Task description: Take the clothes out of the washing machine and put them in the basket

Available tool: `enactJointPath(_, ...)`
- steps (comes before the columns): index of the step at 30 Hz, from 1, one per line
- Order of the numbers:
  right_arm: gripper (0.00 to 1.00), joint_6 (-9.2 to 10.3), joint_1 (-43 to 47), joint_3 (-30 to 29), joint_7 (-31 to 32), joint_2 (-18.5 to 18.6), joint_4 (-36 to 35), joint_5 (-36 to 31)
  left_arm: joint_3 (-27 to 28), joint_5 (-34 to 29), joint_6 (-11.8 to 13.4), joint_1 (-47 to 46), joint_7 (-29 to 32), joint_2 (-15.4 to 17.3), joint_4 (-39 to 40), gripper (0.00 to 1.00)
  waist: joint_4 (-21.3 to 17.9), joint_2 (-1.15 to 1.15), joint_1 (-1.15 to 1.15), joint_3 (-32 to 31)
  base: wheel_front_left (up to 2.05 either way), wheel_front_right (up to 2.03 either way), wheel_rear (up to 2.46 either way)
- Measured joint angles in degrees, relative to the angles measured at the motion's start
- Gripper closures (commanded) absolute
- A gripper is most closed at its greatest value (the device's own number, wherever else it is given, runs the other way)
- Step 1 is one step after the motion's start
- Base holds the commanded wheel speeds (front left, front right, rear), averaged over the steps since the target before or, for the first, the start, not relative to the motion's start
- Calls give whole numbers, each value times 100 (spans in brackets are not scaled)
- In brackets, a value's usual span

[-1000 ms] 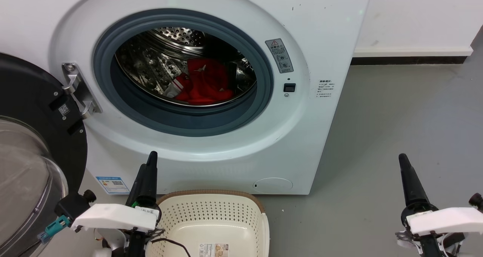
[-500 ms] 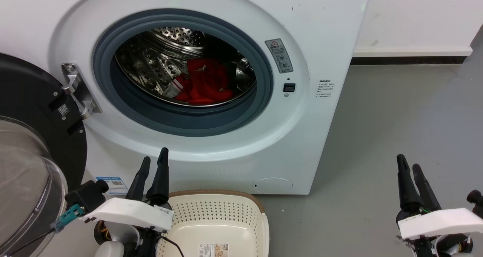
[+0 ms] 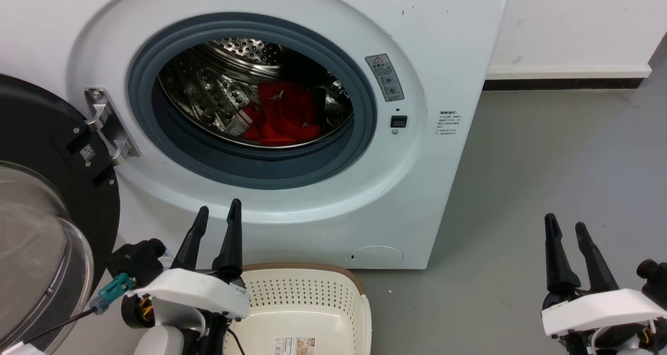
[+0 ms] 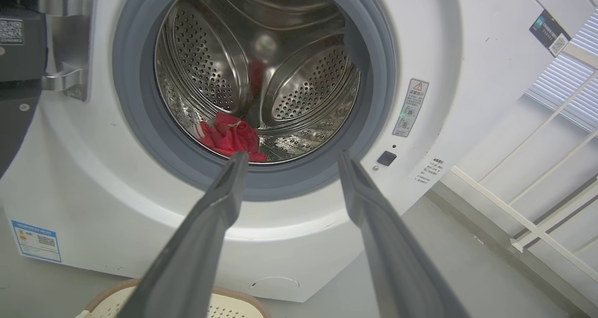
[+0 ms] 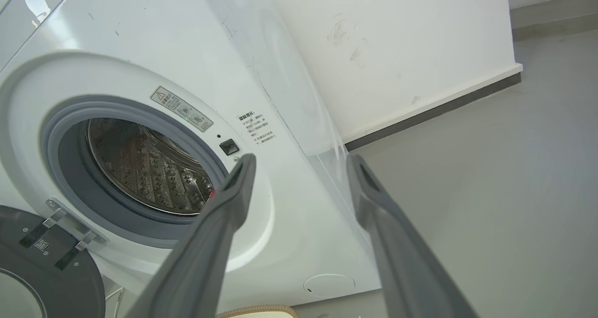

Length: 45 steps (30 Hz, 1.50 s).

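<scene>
Head view: clothes bunched low in drum of washing machine, up and slightly right of left gripper; far nearer that one than right gripper, well off to side. Both spread apart, holding nothing, touching nothing. Basket just beside left gripper, below porthole.

Left wrist view: red heap ahead, just above one fingertip, slightly wider than tall (straight reach probably enough).

Right wrist view: aimed at machine's front corner; fingers parted, empty.
</scene>
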<state>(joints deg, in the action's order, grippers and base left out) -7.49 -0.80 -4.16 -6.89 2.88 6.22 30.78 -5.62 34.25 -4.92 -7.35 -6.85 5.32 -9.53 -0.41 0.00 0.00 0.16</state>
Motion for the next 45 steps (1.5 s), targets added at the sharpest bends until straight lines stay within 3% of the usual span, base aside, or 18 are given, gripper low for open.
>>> enactJointPath(23, 0, -1, 87, 73, -315, 1, -48, -1534, -167, -1302, 245, 3, -341, 107, 5, 0, 16, 0, 0, -25, 0, 0, 0)
enactJointPath(45, 0, -1, 109, 68, -510, 1, -63, -2599, -158, -2334, 366, 87, -604, 109, -1, 0, 58, 0, 0, -23, 0, 0, 0)
